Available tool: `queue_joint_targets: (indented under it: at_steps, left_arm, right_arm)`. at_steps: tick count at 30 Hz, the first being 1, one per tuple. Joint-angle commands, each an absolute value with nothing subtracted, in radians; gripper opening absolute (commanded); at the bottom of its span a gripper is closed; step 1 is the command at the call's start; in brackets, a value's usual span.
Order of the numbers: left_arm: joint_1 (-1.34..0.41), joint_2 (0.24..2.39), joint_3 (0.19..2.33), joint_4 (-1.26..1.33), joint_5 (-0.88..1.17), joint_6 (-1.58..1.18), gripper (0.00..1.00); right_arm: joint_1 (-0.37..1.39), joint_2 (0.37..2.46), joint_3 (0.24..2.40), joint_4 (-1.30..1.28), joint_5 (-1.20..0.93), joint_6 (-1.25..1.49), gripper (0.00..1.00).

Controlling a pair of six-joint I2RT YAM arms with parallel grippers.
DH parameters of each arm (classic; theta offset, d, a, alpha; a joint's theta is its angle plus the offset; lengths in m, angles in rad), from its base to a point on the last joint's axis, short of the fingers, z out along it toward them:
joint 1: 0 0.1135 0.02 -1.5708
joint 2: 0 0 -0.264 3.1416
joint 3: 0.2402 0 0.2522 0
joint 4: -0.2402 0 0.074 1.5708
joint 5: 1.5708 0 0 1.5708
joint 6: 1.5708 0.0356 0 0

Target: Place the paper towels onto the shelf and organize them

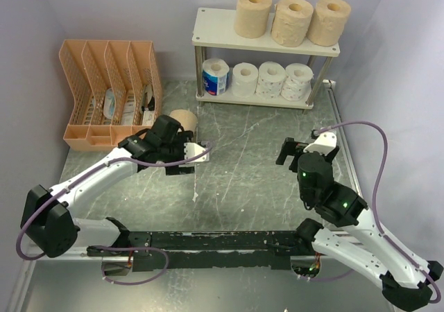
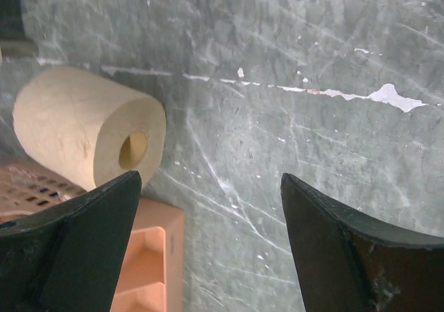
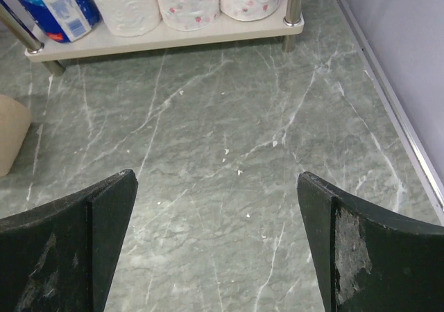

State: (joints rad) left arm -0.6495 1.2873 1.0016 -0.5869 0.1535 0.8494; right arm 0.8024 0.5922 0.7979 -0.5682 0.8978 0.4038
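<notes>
A loose tan-brown paper roll [image 2: 90, 128] with a hollow core lies on its side on the grey-green marbled table [image 1: 263, 166], just beside the right end of the orange mesh file organizer [image 1: 104, 90] — whether the two touch cannot be told. The left gripper [image 2: 210, 180] hangs over the table with its black fingers spread wide and nothing between them. The roll sits outside that gap, beyond and off to the side of one finger [image 2: 83, 243], with its open core turned towards the wrist camera. Its paper looks soft and faintly dimpled, and the wound end is flat and even. The right gripper [image 3: 215, 180] is likewise spread wide and empty above the table, facing the small two-tier shelf [image 1: 215, 24] of off-white boards on silver metal posts (well apart from it). On the top board three tan-brown rolls [image 1: 291, 19] stand upright in a row. On the lower board stand a blue-wrapped roll [image 1: 215, 76], a plain white roll [image 1: 244, 78] and two white rolls speckled with small pink marks [image 1: 270, 80] — all four side by side.
</notes>
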Motion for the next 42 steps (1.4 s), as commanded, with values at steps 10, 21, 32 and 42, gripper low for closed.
queue_joint_targets:
  at_steps: [10, 21, 32, 42]
  left_arm:
    - [-0.617, 1.46, 1.047, -0.438, 0.196, 1.041, 0.91]
    - [-0.591, 1.537, 1.082, -0.333, 0.107, 1.019, 0.9]
    - [-0.532, 1.595, 1.107, -0.304, 0.068, 1.021, 0.85]
    - [-0.477, 1.704, 1.196, -0.316, 0.086, 1.005, 0.77]
  right_arm:
    - [0.805, 0.503, 0.8, -0.602, 0.941, 0.454, 1.0]
    - [0.805, 0.555, 0.804, -0.621, 0.993, 0.47, 1.0]
    - [0.804, 0.591, 0.799, -0.6, 0.979, 0.445, 1.0]
    - [0.805, 0.581, 0.795, -0.594, 0.98, 0.442, 1.0]
